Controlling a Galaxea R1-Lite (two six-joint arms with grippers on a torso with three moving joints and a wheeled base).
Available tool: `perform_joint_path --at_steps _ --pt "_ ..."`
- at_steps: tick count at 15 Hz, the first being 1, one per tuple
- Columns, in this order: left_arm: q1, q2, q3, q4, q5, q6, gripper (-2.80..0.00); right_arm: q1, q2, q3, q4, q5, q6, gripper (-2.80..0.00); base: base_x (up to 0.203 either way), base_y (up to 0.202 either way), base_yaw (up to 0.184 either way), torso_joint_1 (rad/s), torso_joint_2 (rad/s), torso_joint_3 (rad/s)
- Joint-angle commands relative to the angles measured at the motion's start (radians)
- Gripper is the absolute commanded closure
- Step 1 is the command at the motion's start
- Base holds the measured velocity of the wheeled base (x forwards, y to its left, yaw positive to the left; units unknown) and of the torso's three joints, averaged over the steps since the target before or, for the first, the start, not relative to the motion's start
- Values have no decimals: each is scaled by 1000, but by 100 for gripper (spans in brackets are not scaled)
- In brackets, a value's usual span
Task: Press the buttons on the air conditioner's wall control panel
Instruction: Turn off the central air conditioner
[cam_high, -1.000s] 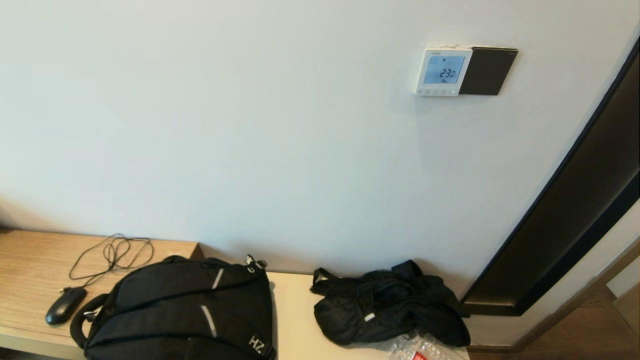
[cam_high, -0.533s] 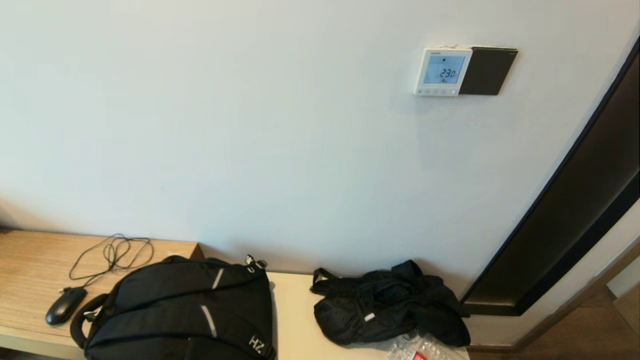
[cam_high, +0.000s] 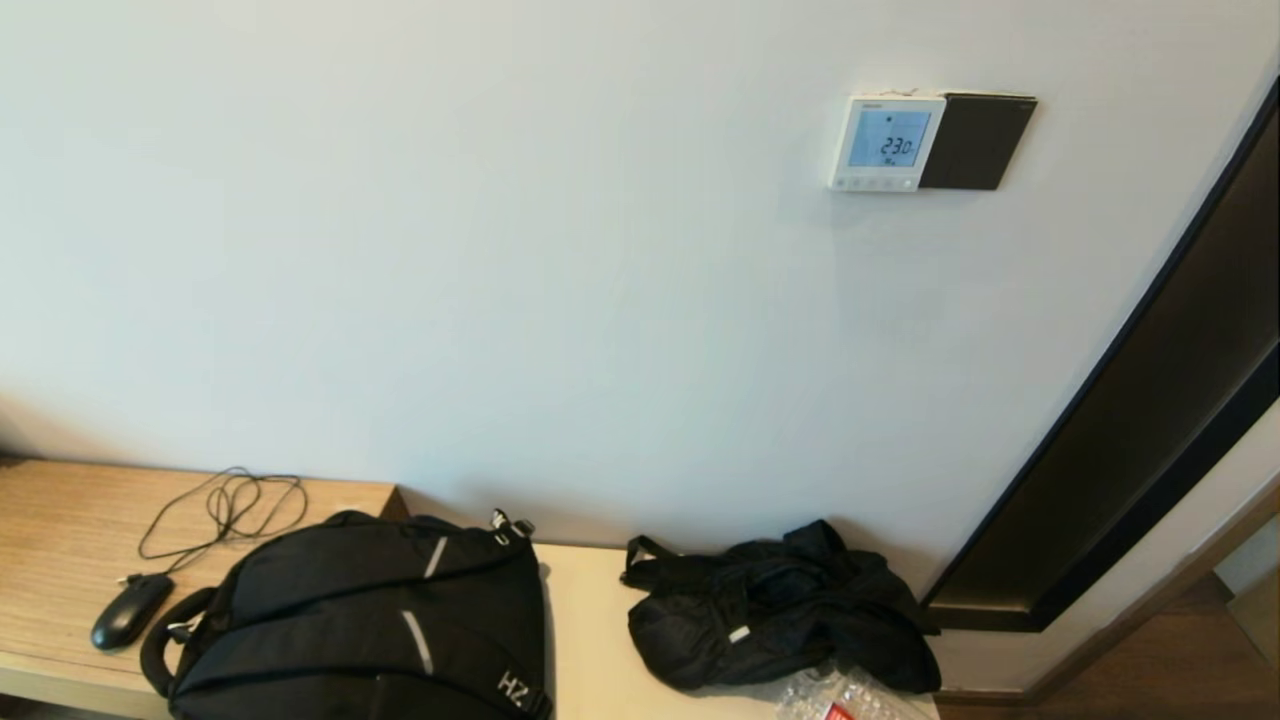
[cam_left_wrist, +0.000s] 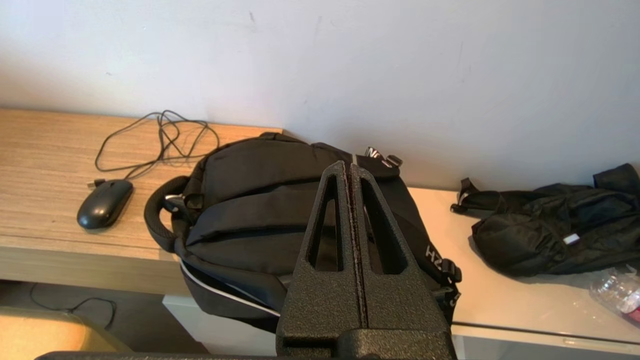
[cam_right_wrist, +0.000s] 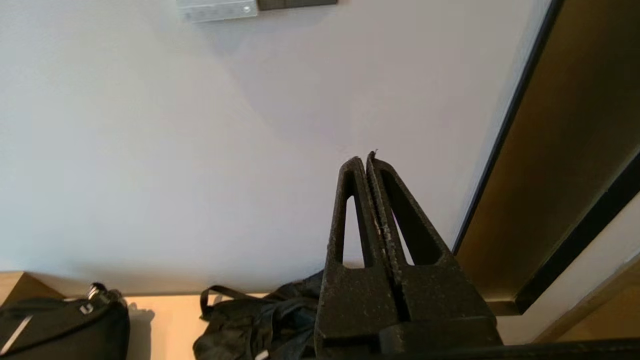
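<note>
Change since earlier frames: nothing on the wall or bench has shifted in the head view; only small icons on the screen differ, and the digits read 23.0 throughout.
Panel: the small square white plastic air conditioner's wall control panel (cam_high: 886, 143), with a light-blue screen, hangs high on the wall toward the right, touching a plain black square wall plate (cam_high: 976, 142) on its right side.
Buttons: the row of tiny white round buttons (cam_high: 874, 183) runs along the panel's lower edge; nothing touches them.
Right gripper: the right gripper (cam_right_wrist: 368, 158) is fully closed, fingers together, holding nothing; it points up the wall well below the panel, whose lower edge only just shows in the right wrist view.
Left gripper: the left gripper (cam_left_wrist: 348, 169) is likewise fully closed and empty, hanging over the large black fabric backpack (cam_high: 365, 615) on the bench (cam_high: 60, 530).
Other items: a black computer mouse (cam_high: 131, 611) with a looped cable, and a crumpled small black bag (cam_high: 775, 610).
Assessment: no press appears made yet; the right arm looks best placed and must rise toward the button row.
Risk: the buttons are tiny, so the closed tip could land on the wrong one.
</note>
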Motion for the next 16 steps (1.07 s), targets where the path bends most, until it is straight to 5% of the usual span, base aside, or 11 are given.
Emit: perform_joint_path --at_steps 1,9,16 --pt "0 0 1 0 0 1 0 3 247 -104 -42 -16 1 0 0 0 0 0 0 0" --pt "0 0 1 0 0 1 0 69 664 -505 -87 -158 -10 0 0 0 0 0 0 0" --pt "0 0 1 0 0 0 0 191 800 -686 -84 -249 -40 0 0 0 0 0 0 0"
